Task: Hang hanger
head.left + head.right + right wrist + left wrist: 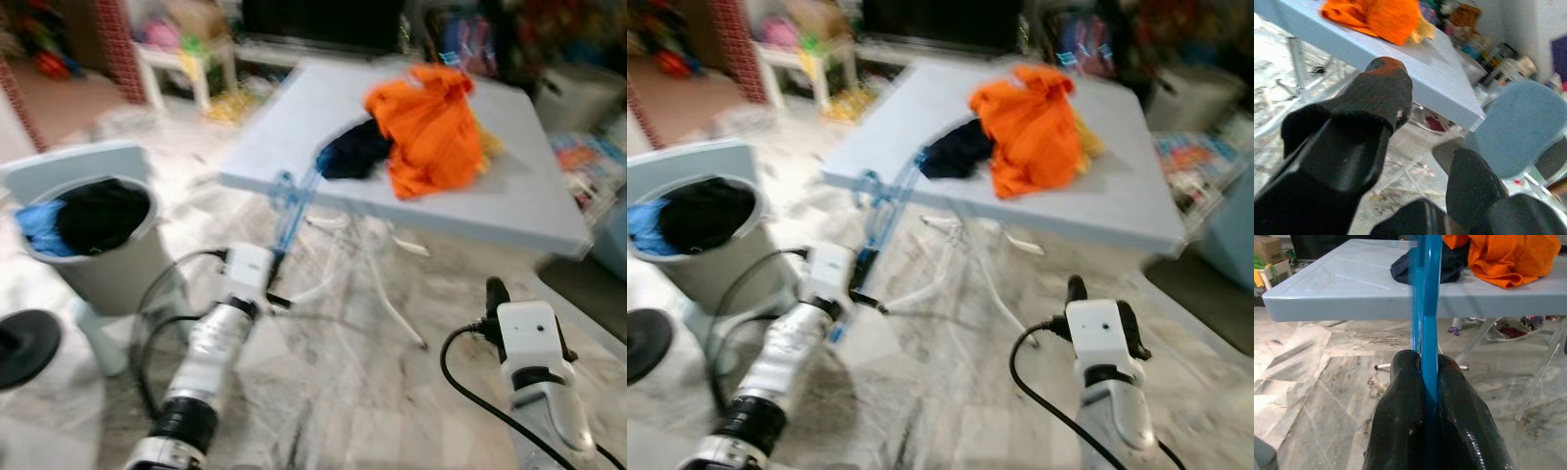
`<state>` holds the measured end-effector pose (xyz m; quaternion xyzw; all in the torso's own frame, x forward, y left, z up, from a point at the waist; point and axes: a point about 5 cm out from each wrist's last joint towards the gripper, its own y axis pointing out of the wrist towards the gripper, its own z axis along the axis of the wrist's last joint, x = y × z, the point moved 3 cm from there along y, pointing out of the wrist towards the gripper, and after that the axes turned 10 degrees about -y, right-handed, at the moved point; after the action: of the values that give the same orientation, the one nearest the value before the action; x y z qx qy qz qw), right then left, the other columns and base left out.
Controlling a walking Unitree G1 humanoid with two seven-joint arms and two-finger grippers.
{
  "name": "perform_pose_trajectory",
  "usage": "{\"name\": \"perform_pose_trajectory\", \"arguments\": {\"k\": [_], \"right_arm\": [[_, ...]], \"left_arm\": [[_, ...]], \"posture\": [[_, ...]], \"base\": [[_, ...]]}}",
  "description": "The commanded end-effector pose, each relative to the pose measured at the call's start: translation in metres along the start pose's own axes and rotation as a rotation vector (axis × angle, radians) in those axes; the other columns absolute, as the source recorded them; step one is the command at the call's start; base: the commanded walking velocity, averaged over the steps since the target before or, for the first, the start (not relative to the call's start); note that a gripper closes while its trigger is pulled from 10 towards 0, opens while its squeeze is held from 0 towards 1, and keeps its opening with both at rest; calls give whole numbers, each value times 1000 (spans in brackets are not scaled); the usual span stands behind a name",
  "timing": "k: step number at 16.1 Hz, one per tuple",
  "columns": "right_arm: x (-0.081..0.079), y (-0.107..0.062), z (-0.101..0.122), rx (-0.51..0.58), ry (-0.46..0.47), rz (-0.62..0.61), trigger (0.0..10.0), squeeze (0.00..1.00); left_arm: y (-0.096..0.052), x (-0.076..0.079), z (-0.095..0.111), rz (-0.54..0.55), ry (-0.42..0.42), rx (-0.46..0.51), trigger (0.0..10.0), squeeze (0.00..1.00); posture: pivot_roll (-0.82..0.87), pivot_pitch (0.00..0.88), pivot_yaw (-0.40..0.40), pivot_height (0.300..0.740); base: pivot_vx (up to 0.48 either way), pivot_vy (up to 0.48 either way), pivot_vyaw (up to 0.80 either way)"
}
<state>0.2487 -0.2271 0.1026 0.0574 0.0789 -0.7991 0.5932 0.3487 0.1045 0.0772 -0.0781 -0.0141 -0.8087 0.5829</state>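
**Blue hanger carried toward the table**

While the robot stood on the marble floor, the head views showed the left gripper point(278, 266) holding a translucent blue plastic hanger point(290, 211) upright, its top near the edge of the pale grey folding tabletop point(509, 211). An orange garment point(431, 127) and a dark navy garment point(355, 149) lay heaped there, probably waiting for hangers. A grey laundry bin point(108, 269) stood to the left.

From the left wrist view, both black fingers point(1400, 421) pinched the hanger edge-on, keeping it steady for carrying.

From the right wrist view, the right gripper point(1425, 147) hung idle, fingers spread wide, empty.

No readable writing showed.
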Motion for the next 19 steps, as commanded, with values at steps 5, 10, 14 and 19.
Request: {"name": "perform_pose_trajectory", "arguments": {"k": [5,10,14,19], "right_arm": [[4,-8,-2,33,2,-64,10000,0],[6,-7,-8,0,-4,-70,10000,0],[6,-4,-8,-4,-14,-68,10000,0],[6,-5,-9,-12,-18,-69,10000,0]], "left_arm": [[9,14,8,-36,-20,20,10000,0],[8,16,2,-39,-35,-12,10000,0],[7,18,-1,-51,-38,-28,10000,0],[7,21,-3,-62,-38,-36,10000,0]], "posture": [[41,0,-33,740],[45,0,-41,740],[42,0,-42,740],[35,0,-41,740]], "base": [[0,0,0],[0,0,-133],[0,64,-791],[0,298,-800]]}}
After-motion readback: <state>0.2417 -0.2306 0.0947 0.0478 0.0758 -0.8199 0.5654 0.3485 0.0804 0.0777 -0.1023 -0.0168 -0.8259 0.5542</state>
